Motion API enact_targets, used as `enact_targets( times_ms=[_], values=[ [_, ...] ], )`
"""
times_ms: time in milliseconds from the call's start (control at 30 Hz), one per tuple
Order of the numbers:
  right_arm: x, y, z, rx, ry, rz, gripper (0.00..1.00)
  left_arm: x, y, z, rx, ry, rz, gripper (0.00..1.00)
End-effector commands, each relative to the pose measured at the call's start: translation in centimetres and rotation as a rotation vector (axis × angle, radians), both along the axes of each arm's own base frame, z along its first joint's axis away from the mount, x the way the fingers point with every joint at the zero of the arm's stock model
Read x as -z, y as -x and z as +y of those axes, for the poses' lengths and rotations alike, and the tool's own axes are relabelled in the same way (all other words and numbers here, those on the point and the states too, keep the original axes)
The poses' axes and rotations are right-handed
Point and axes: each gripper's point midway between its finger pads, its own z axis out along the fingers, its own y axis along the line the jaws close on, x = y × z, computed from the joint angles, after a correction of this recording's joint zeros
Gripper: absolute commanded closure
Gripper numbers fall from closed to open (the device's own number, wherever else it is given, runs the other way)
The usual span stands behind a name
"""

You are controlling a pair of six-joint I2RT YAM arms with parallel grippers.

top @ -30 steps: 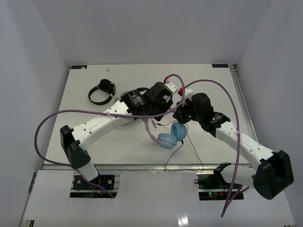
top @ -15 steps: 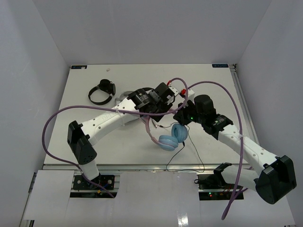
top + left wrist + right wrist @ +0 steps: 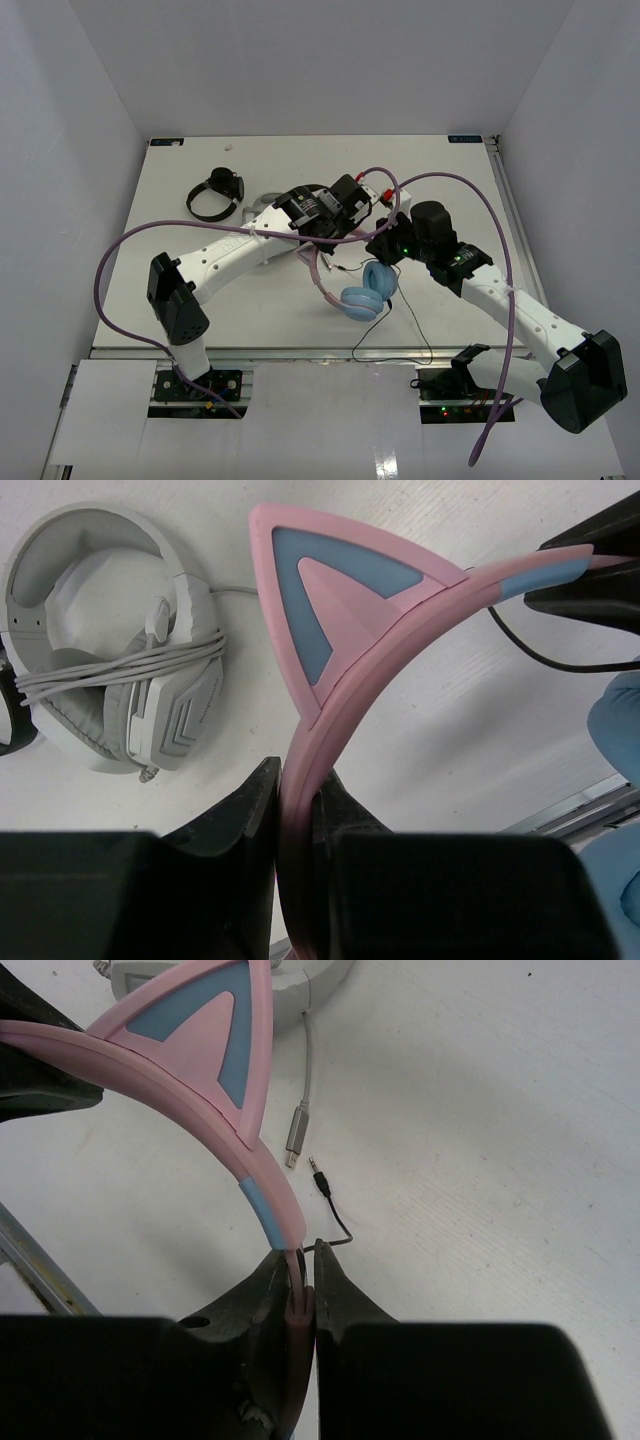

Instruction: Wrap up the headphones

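Note:
The headphones (image 3: pixel 362 296) hang between my two grippers above the table's middle, pink cat-eared headband (image 3: pixel 340 630) uppermost and light blue ear cups (image 3: pixel 378 280) low. My left gripper (image 3: pixel 297 802) is shut on one side of the headband, just below a cat ear. On the other end of the band (image 3: pixel 255 1175), my right gripper (image 3: pixel 303 1278) is shut on the thin pink slider. The thin dark cable (image 3: pixel 392 345) trails to the table's front edge, and its jack plug (image 3: pixel 321 1174) lies loose on the table.
Grey-white headphones (image 3: pixel 110 685) with a wound grey cord lie just behind the left gripper, their grey plug (image 3: pixel 295 1132) near the jack. Small black headphones (image 3: pixel 214 195) sit at the back left. Purple arm hoses (image 3: pixel 470 200) loop over the table.
My left gripper has shut on the pink headband after standing open around it. The left arm has shifted slightly right; the headphones have barely moved.

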Motion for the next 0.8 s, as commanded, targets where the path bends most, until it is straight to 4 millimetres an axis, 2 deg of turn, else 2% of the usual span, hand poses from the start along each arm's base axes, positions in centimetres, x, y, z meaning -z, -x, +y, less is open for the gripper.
enact_targets(
  times_ms=[0, 67, 133, 233, 267, 333, 400, 467, 500, 633, 700, 767],
  values=[
    [-2.7, -0.9, 0.9, 0.012, -0.07, -0.068, 0.79, -2.2, -0.2, -2.0, 0.005, 0.137, -0.035, 1.0],
    [-3.2, -1.4, 0.7, 0.04, -0.076, -0.077, 0.51, -1.6, -0.3, -1.4, -0.028, 0.125, -0.045, 1.0],
    [-4.5, -2.2, 0.3, 0.086, -0.072, -0.101, 0.34, -1.3, -0.8, -0.5, -0.082, 0.114, -0.081, 1.0],
    [-7.3, -3.1, -0.4, 0.148, -0.079, -0.15, 0.19, -1.8, -2.1, 1.8, -0.206, 0.083, -0.163, 1.0],
    [-8.9, -3.3, -0.7, 0.168, -0.09, -0.173, 0.16, -2.3, -2.6, 2.5, -0.253, 0.089, -0.184, 1.0],
    [-10.7, -3.5, -1.3, 0.201, -0.103, -0.205, 0.12, -3.4, -3.5, 3.8, -0.319, 0.091, -0.223, 1.0],
    [-13.3, -3.3, -2.2, 0.233, -0.128, -0.253, 0.1, -5.5, -5.1, 6.5, -0.433, 0.089, -0.31, 1.0],
    [-14.6, -2.8, -2.7, 0.241, -0.15, -0.281, 0.09, -6.8, -6.1, 8.1, -0.498, 0.1, -0.346, 1.0],
    [-15.4, -2.1, -3.2, 0.245, -0.168, -0.303, 0.09, -8.5, -6.7, 9.4, -0.547, 0.143, -0.375, 1.0],
    [-15.9, -0.1, -3.7, 0.203, -0.197, -0.337, 0.1, -14.5, -7.3, 10.8, -0.594, 0.335, -0.444, 1.0],
    [-15.4, 1.0, -3.2, 0.144, -0.208, -0.329, 0.12, -17.8, -7.1, 10.6, -0.584, 0.438, -0.479, 1.0],
    [-15.1, 1.4, -3.1, 0.123, -0.22, -0.336, 0.13, -19.7, -6.6, 9.7, -0.531, 0.511, -0.464, 1.0]
  ],
)
